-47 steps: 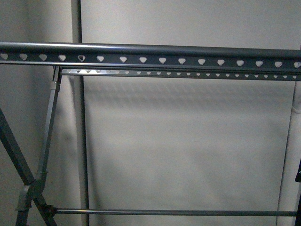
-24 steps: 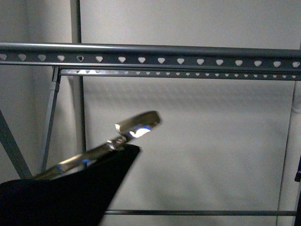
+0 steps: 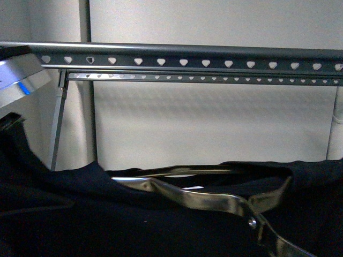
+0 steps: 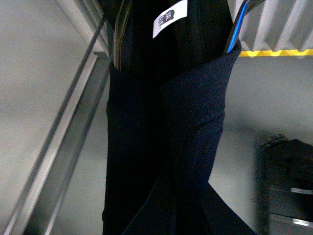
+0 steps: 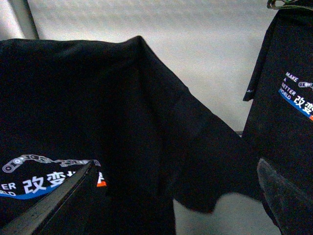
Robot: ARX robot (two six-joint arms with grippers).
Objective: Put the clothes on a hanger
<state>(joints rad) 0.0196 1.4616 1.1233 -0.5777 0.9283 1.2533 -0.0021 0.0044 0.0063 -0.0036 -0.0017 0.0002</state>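
The black T-shirt (image 3: 96, 214) fills the bottom of the front view, below the grey rack's rail (image 3: 182, 56) with its row of heart-shaped holes. A shiny metal wire loop (image 3: 214, 201) lies across the shirt's upper edge. In the left wrist view the shirt's collar (image 4: 195, 112) and white label (image 4: 169, 17) hang close in front. My left gripper is shut on the shirt, its fingers hidden by the fabric. My right gripper (image 5: 171, 205) is open, and the shirt's printed side (image 5: 98, 122) lies between its fingers (image 5: 54, 200).
A second rack rail (image 3: 203, 78) runs behind the first. The rack's leg (image 3: 58, 123) and a wall pipe (image 3: 88, 107) stand at the left. A silver part with a blue glint (image 3: 19, 75) shows at the left edge. Another black printed shirt (image 5: 288, 107) hangs further off.
The black T-shirt has come up into the front view, first at lower left, and now spans the whole bottom. The shiny metal loop has moved from the middle to lower right.
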